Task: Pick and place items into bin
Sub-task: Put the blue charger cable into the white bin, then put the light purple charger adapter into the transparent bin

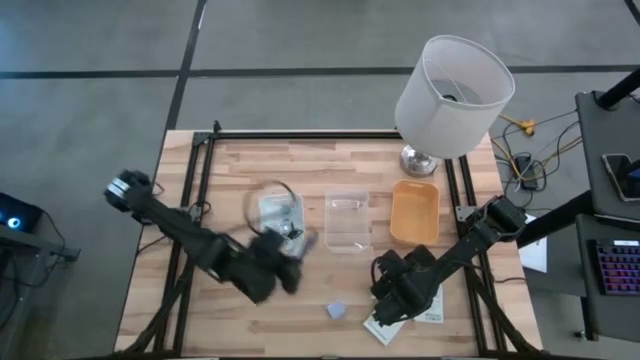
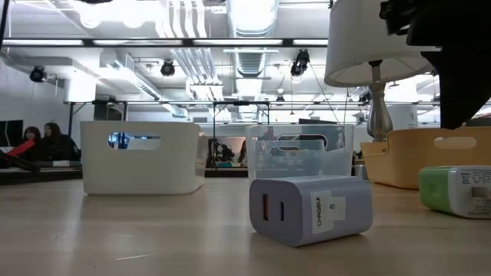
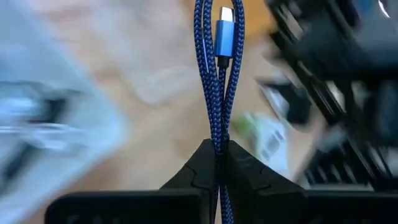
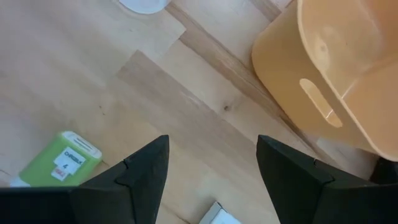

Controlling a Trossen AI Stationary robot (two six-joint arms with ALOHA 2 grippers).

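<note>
While your left gripper (image 3: 219, 163) was clamped on the blue braided cable (image 3: 217, 81), the step was the carry.
Cable: pinched, hanging clear of the table.
Bins: white bin (image 1: 276, 209) at 12 o'clock from that gripper, clear bin (image 1: 347, 222) at 2.
Right gripper (image 4: 211, 168): spread wide, empty, green charger (image 4: 59, 159) nearby.
Next: you needed to centre over a bin, then release.

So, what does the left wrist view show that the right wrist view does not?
Only the left wrist view shows the left tool shut on a blue braided cable, whose blue metal plug hangs in the loop. Only the right wrist view shows the right tool open over bare table, beside the orange bin. Both show the green charger with its white label lying on the wood.
</note>
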